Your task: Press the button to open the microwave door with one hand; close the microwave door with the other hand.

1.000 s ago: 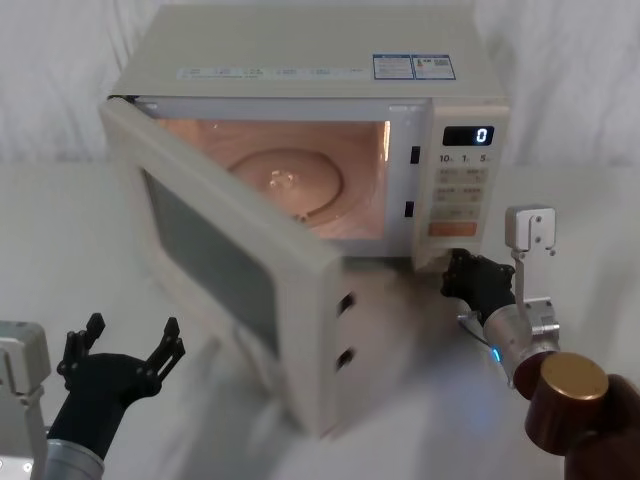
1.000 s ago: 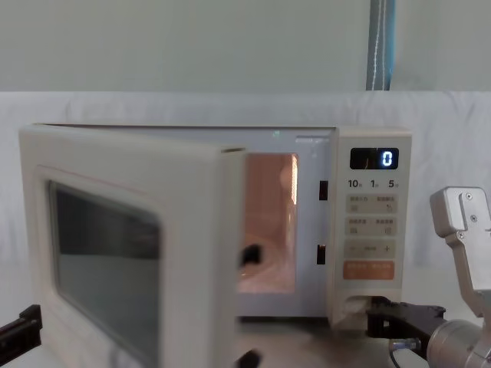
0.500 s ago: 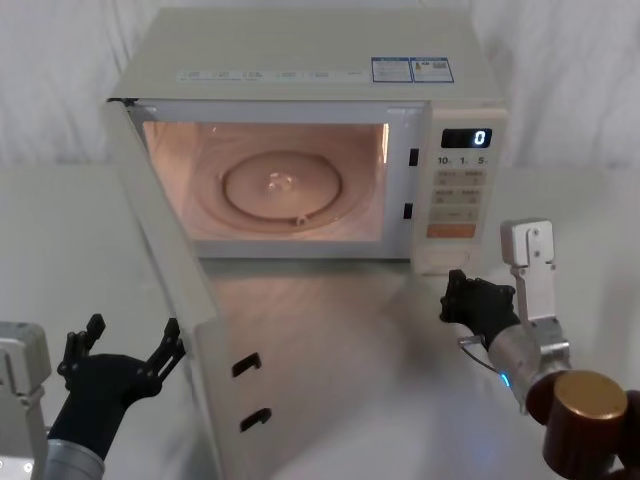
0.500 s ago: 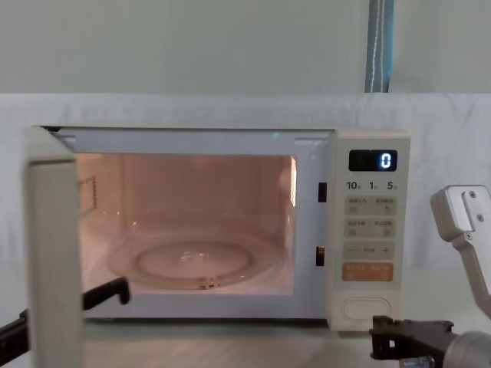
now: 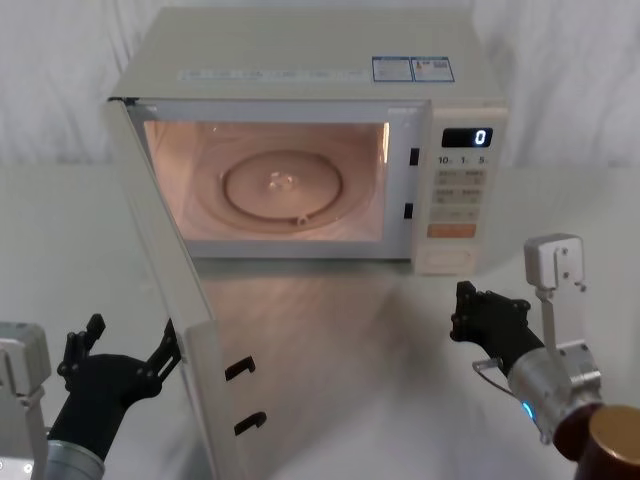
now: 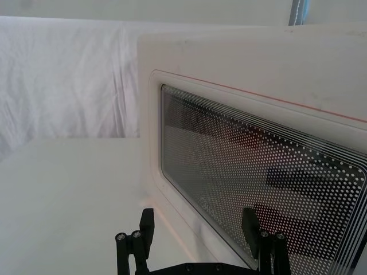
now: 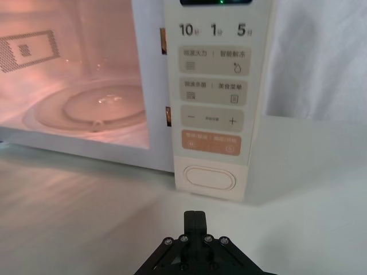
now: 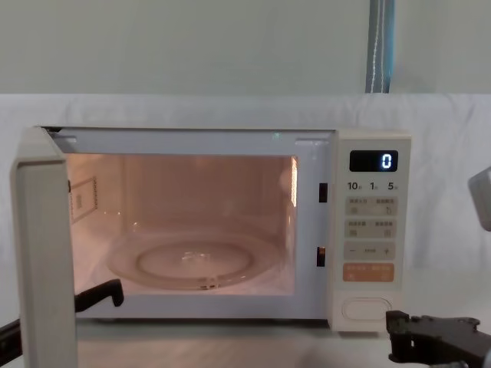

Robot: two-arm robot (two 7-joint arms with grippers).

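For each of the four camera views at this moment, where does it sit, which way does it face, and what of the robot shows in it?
Head view: high, looking forward and down at the microwave, its door swung open; left gripper and right gripper both show.
Chest view: low, facing the lit cavity from the front; the gripper tips show at the lower corners.
Left wrist view: behind the open left gripper, facing the door's outer window.
Right wrist view: behind the shut right gripper, facing the button.
Shared: head, chest and right wrist views all show the button.
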